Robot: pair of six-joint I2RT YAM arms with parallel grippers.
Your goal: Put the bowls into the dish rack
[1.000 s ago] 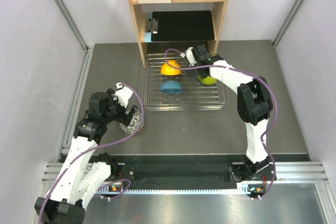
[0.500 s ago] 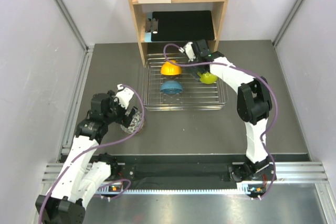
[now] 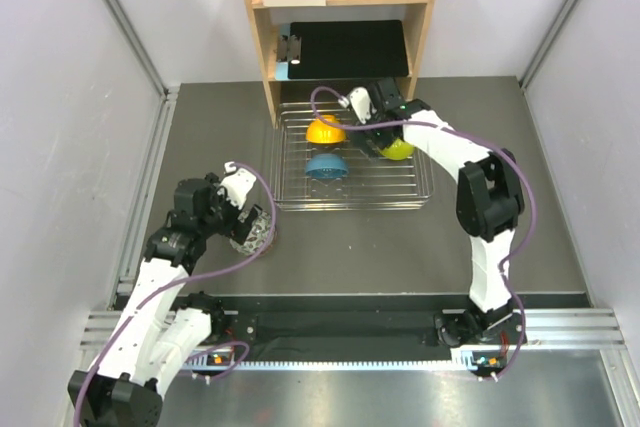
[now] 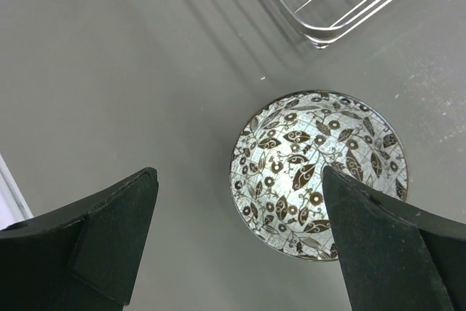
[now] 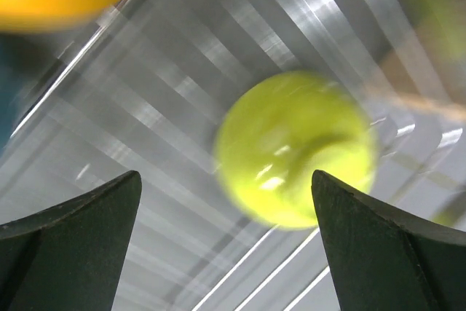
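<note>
Beneath the left end effector (image 4: 240, 238), nearer its right finger, a patterned bowl (image 4: 319, 172) is seen on the table (image 4: 109, 71), just outside the corner of the rack (image 3: 300, 192); the jaws are spread wide, nothing held; below the right end effector (image 5: 229, 242), likewise spread and empty, a green bowl (image 5: 295, 147) lies in the rack near an orange bowl (image 3: 325, 130) and a blue bowl (image 3: 326, 165); pickup of the patterned bowl is judged in hand; a descent astride its rim, then closing, is called for.
</note>
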